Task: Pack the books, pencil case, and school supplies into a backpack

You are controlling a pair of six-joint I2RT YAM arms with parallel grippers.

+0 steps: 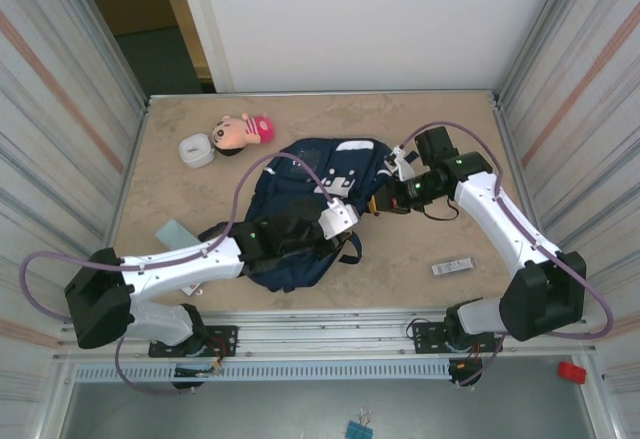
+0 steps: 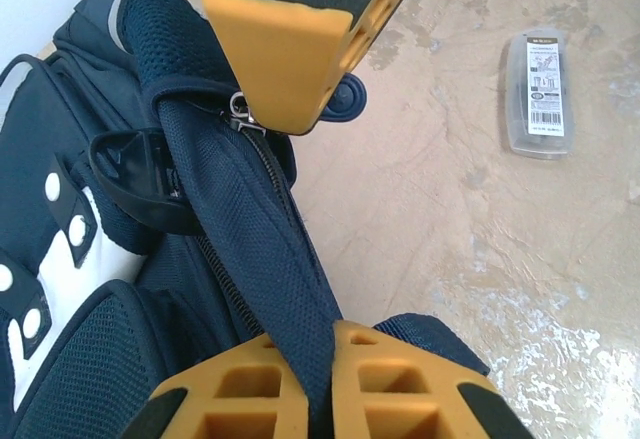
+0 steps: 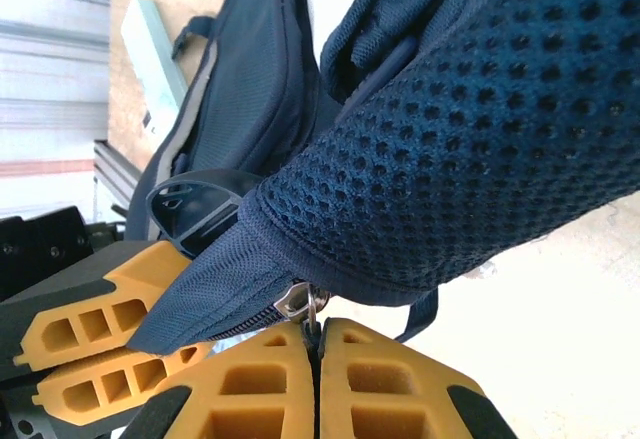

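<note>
Top view first: the backpack lies flat in the middle of the counter, and both claws meet at its right-hand edge. The left claw reaches in from the lower left across the bag and the right claw from the right, so they sit just beside each other. The loose stuff is well apart from them: a slim white-and-black bar at lower right and a pale teal pad at lower left.

Left wrist view: the left claw at the bottom of the frame is clamped on the backpack, with a mesh-backed strip pinched between its pads. The zip line runs from there up toward the upper centre and ends at the zipper pull, right where the right claw sits. So the zip's long axis is pretty much claw to claw. The bar lies at upper right.

Right wrist view: the right claw is squeezed together on the zipper pull at bottom centre. The left claw is just off to the lower left, pinching the end of the same strip.

My read is that the next move is the right claw letting go of the pull while the left claw loosens on the fabric. I can't make out which stretch of teeth is closed.
</note>
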